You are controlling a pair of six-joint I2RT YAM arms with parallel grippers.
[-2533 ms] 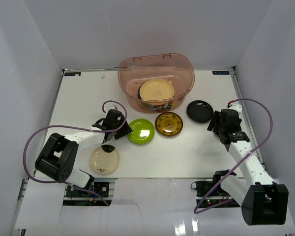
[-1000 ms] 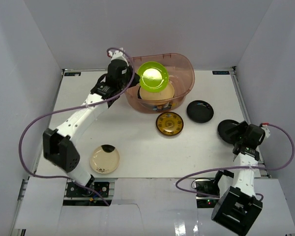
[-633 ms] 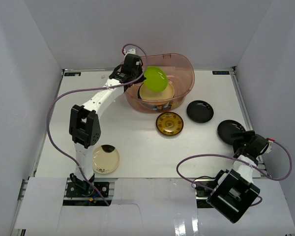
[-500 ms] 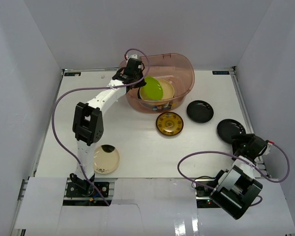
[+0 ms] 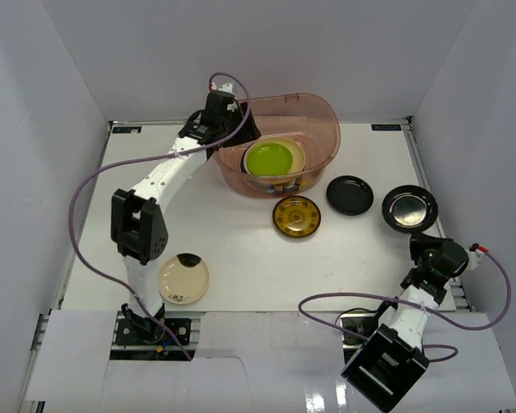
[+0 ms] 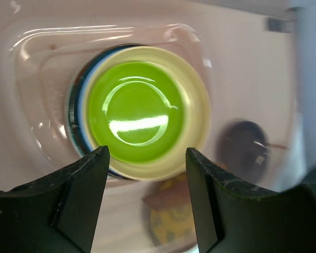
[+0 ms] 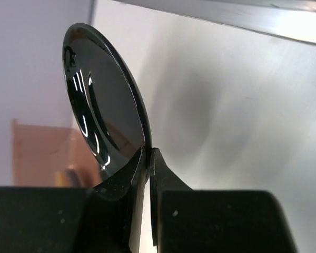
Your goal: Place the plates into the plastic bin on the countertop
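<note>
The plastic bin (image 5: 332,136) stands at the back of the countertop (image 5: 241,254). A lime green plate (image 5: 269,158) (image 6: 136,110) lies flat on a cream plate (image 6: 198,113) inside it. My left gripper (image 5: 234,118) (image 6: 146,182) hovers open above the bin's left side, holding nothing. My right gripper (image 5: 419,234) (image 7: 149,154) is shut on the rim of a black plate (image 5: 409,208) (image 7: 100,113), which it holds raised and tilted at the right. An amber plate (image 5: 296,216), a second black plate (image 5: 350,194) and a peach plate (image 5: 183,279) lie on the countertop.
White walls close in the countertop on three sides. The left arm stretches from the near left up to the bin's left rim. The right arm's purple cable loops over the near right edge.
My left gripper let the lime green plate down into the bin and opened. My right gripper shut on the black plate's rim and raised it off the countertop.
</note>
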